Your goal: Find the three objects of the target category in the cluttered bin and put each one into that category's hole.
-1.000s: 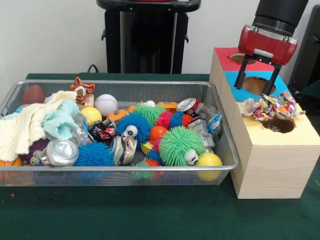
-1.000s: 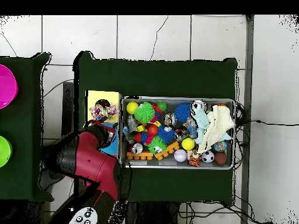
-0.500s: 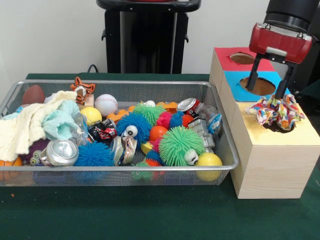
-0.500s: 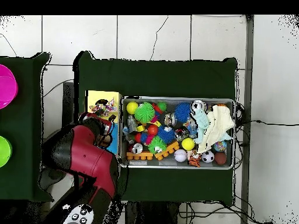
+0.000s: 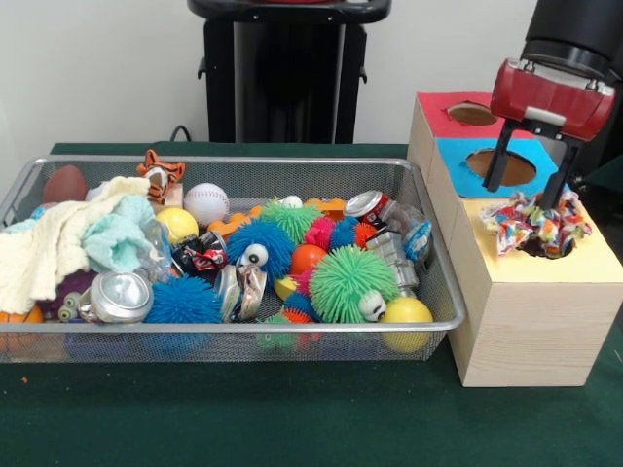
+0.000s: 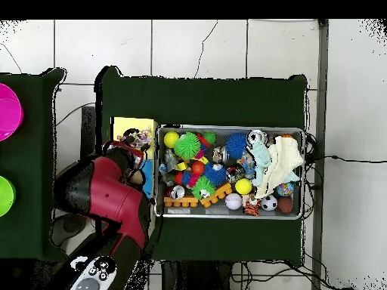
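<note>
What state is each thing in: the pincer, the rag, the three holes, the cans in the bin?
Pincer: open, above the rag.
Rag: bunched over the yellow hole, not through.
Yellow hole: partly covered.
Blue hole: clear.
Red hole: clear.
Cans: crushed.

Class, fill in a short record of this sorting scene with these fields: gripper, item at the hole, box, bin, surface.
gripper: red gripper open, above the yellow end of the box
item at the hole: multicoloured cloth bundle lying over the hole in the yellow section, not fully inside, released
box: wooden box with red, blue and yellow tops, one hole in each
bin: wire mesh bin crowded with spiky balls, crushed cans, a baseball and a cream cloth
surface: green table cover
</note>
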